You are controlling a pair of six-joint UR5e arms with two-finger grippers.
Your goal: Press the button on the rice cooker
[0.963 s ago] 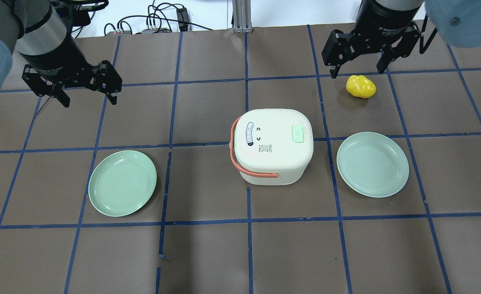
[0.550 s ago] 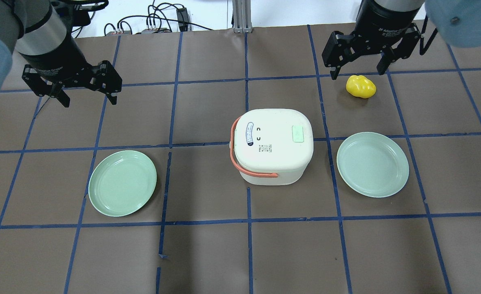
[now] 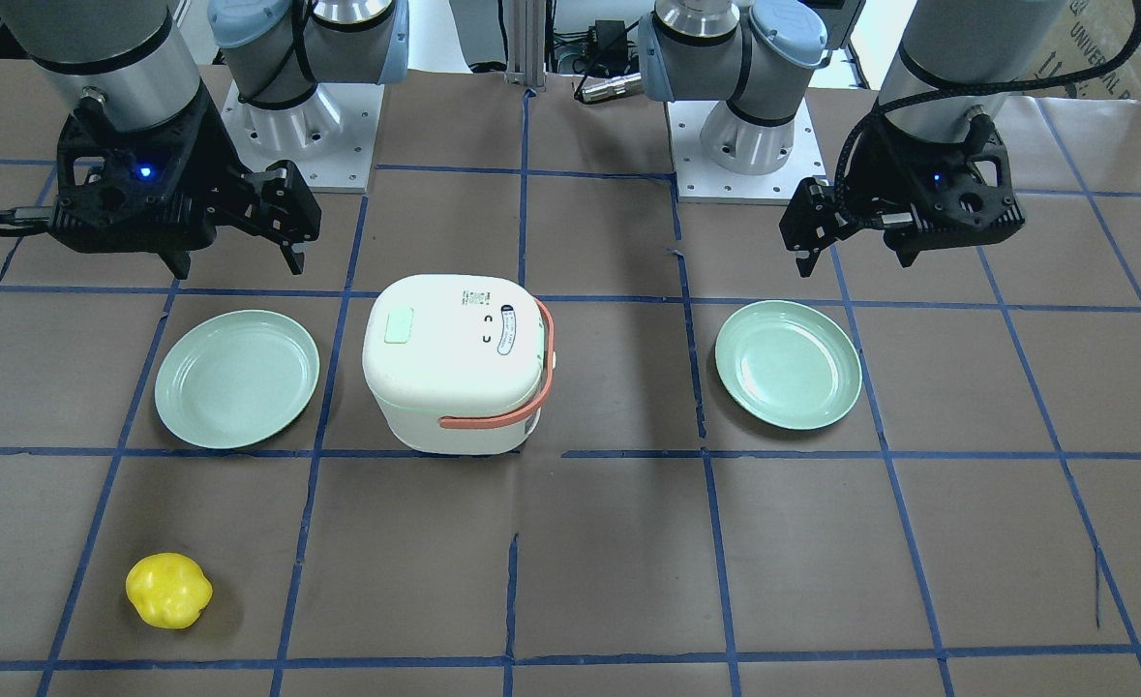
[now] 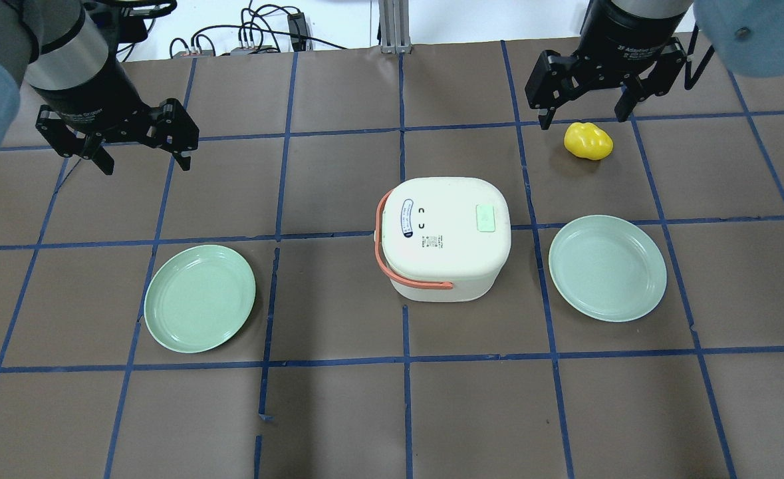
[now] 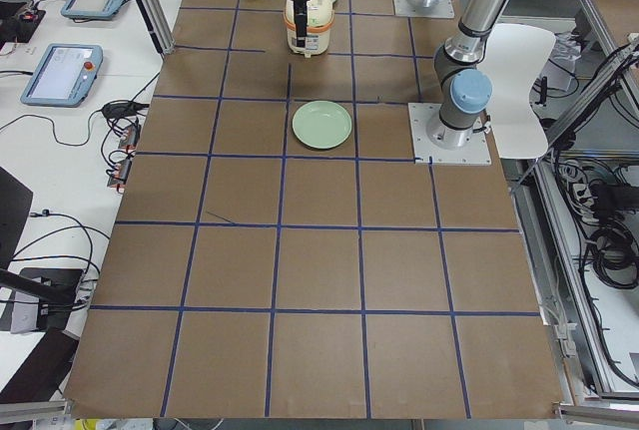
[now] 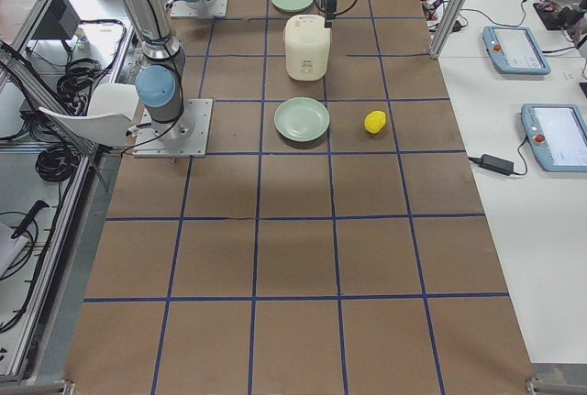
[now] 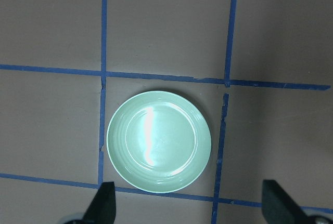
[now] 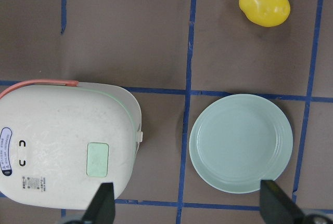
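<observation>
The white rice cooker (image 4: 441, 236) with an orange handle stands at mid-table, lid shut. Its pale green button (image 4: 485, 218) is on the lid's right side. The cooker (image 3: 454, 363) and its button (image 3: 399, 325) also show in the front view, and the button (image 8: 98, 159) in the right wrist view. My left gripper (image 4: 145, 163) is open and empty, hovering far left of the cooker. My right gripper (image 4: 583, 118) is open and empty, hovering behind and right of the cooker, above the right plate in its wrist view (image 8: 187, 206).
A green plate (image 4: 199, 298) lies left of the cooker and another green plate (image 4: 608, 267) lies right of it. A yellow pepper (image 4: 588, 141) lies at the far right, under the right gripper in the overhead view. Cables run along the table's back edge.
</observation>
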